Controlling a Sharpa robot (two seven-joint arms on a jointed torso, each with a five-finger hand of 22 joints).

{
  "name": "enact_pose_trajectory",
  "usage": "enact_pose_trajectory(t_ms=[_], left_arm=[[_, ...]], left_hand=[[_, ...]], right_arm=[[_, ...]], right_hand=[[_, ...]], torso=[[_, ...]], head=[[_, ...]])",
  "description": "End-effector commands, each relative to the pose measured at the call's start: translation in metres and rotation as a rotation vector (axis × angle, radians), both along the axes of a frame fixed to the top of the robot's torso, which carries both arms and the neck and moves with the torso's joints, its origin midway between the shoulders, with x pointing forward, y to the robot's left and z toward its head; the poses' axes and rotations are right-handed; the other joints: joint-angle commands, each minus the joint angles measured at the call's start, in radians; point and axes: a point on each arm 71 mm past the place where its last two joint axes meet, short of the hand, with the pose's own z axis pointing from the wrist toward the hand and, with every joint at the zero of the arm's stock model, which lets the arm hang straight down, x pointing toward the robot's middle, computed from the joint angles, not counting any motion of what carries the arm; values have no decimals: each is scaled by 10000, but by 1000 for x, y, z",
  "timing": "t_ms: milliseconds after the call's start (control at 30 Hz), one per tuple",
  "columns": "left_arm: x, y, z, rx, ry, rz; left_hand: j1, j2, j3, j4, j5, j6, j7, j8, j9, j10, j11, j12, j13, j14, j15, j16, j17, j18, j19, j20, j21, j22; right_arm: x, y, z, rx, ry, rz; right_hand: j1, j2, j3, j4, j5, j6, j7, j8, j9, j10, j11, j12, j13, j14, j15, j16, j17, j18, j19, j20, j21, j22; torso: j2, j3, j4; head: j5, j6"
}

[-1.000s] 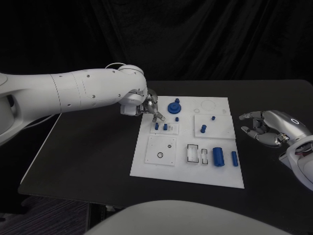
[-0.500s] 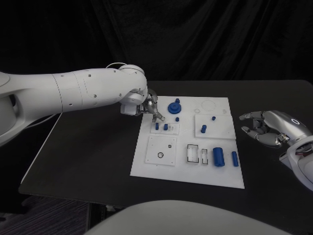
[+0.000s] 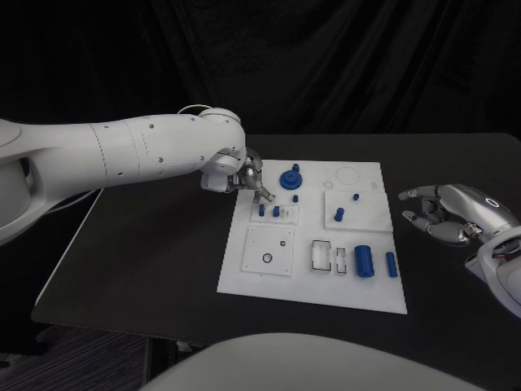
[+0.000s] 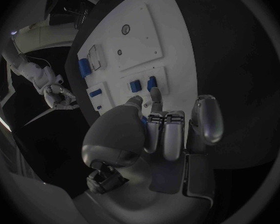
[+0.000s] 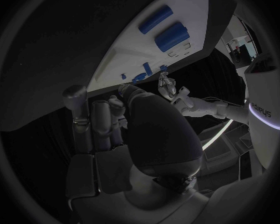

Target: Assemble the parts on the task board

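Head view: task board (image 3: 311, 287) lies mid-frame on the black desk (image 3: 155, 252). Left hand (image 3: 247, 175) hovers at the board's upper left corner, fingers (image 3: 260, 192) pointing down toward the two small blue pegs (image 3: 268, 210) standing in their block. Whether the fingers pinch anything cannot be told; the left wrist view shows them drawn close together above the pegs with no part plainly between them. Right hand (image 3: 448, 213) sits off the board at right of frame, fingers loosely curled, grasping nothing.

Risks, as judged:
- Fingers are close to the standing pegs; a slightly skewed descent could knock one over or tip it out of its seat.
- The blue knob (image 3: 290, 178) stands just beside the hand; a sideways sweep could clip it.
- The board rests loose on the desk as far as visible; a push at its corner could shift it.

Orientation: the large blue cylinder (image 3: 364, 261) and the slimmer blue pin (image 3: 391, 264) lie flat at lower right of the board, long axes running top-to-bottom in the frame, roughly parallel to the board's long edge. The pegs stand upright.
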Motion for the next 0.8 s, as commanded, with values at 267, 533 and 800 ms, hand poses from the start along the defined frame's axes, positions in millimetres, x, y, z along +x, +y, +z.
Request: enact_pose_trajectory(t_ms=[267,533,800], left_arm=[[-1,-3,-3,-45,219,-97],[-1,-2,-6,-92,214,-75],[-3,-3,-9,-97,278,-84]], left_hand=[[30,3,122,-12,209,-145,43,-207,-119,1071,79,36,2630,1075,90,-50,2634,139,-99,-6,-94,1631],[25,7,181,-6,260,-187,80,-366,-246,1071,110,36,2630,1075,115,-50,2634,143,-116,13,-118,1625],[70,-26,279,-33,312,-163,112,-590,-484,1071,139,36,2630,1075,143,-50,2634,146,-130,41,-137,1621]], right_arm=[[-1,0,0,9,-14,-84],[-1,0,0,2,-2,-84],[-1,0,0,-3,6,-80]], right_hand=[[16,-45,54,22,37,61,-21,65,-8,-11,16,-26,2,-45,10,-38,10,191,-36,5,-50,929],[16,-45,54,22,37,61,-21,65,-8,-11,16,-26,2,-45,10,-38,10,191,-36,5,-50,929],[16,-45,54,22,37,61,-21,65,-8,-11,16,-26,2,-45,10,-38,10,191,-36,5,-50,929]], torso=[[-1,3,-3],[0,3,-1],[-3,-6,0]], head=[[21,2],[36,2],[40,2]])
